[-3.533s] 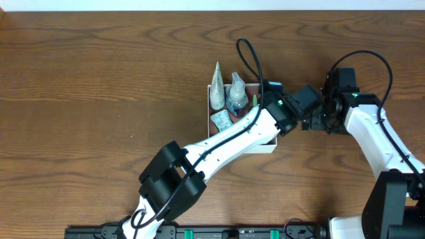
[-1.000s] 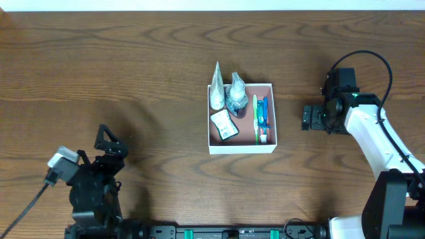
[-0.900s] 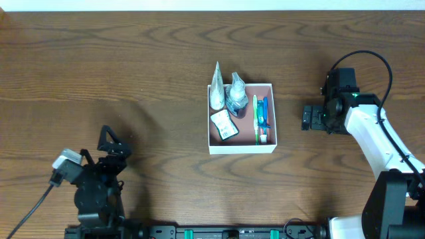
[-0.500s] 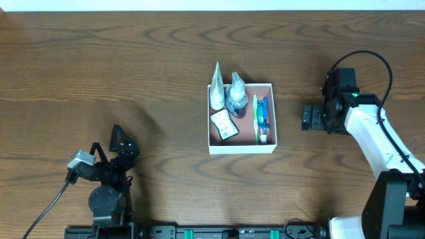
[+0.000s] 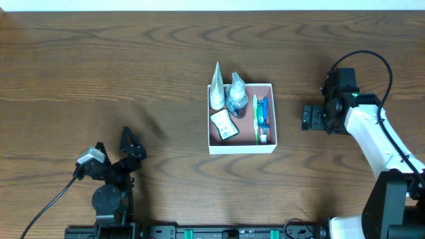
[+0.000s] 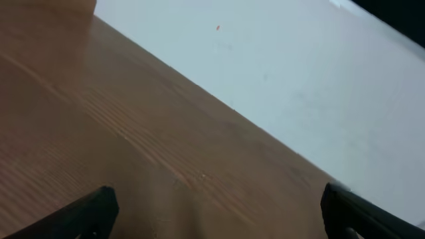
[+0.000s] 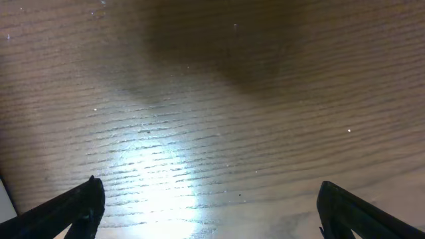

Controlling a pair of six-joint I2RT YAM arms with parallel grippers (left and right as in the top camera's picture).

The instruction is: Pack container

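The container [image 5: 242, 149], a shallow white-walled square box with a reddish-brown inside, sits mid-table. In it lie two silvery pouches [image 5: 226, 93] poking over the far rim, a small green-and-white packet [image 5: 224, 124], and toothbrushes [image 5: 260, 119] along its right side. My left gripper [image 5: 116, 147] is folded back at the near left edge, far from the box, and is open; in the left wrist view its gripper [image 6: 219, 216] frames only bare wood. My right gripper [image 5: 305, 118] hovers just right of the box, open, and the gripper [image 7: 212, 212] has nothing between its fingers.
Brown wooden table [image 5: 99, 66] all round the box. A white wall [image 6: 299, 79] runs along the table's far edge. The right arm's cable [image 5: 372, 63] loops above its wrist.
The left arm has drawn back off the container to the near left edge and folded in towards its base. The box's contents now show in full. The right arm has not moved.
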